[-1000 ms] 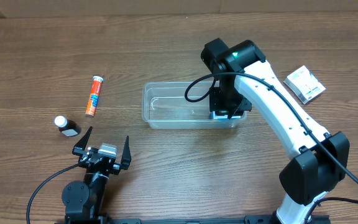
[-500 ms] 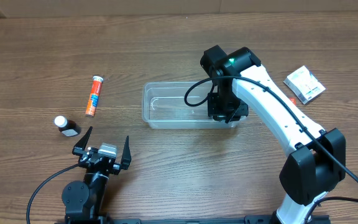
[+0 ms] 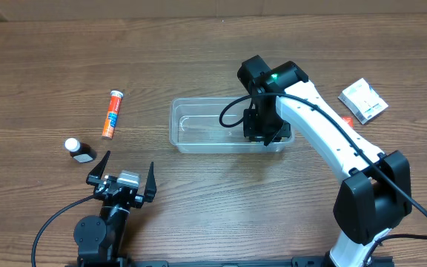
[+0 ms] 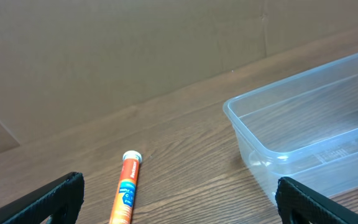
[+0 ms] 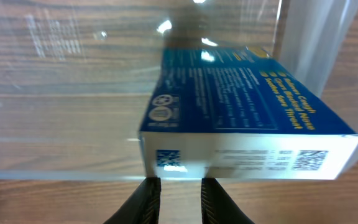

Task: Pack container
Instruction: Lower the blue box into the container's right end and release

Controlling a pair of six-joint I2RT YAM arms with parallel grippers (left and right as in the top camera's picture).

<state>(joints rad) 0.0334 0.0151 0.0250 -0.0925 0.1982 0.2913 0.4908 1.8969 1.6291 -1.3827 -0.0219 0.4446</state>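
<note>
A: Where is the container (image 3: 175, 126)?
B: Middle of the table (image 3: 50, 59). The right gripper (image 5: 180, 183), inside it, is right by a blue box (image 5: 241, 93); the left gripper (image 3: 124, 170) stands spread wide, empty.

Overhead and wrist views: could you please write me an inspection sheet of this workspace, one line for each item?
Surface: wooden table, wood grain visible.
Job's things: clear container at centre; blue box inside its right end.
Clutter: orange tube, small white-capped bottle and white box, all outside the container.
Claws: left claw open, holding nothing; right claw nearly shut, right by the blue box but not gripping it.
Cables: black cable loop over the container; second black cable at the left arm's base.
Surroundings: brown cardboard wall behind the table.
</note>
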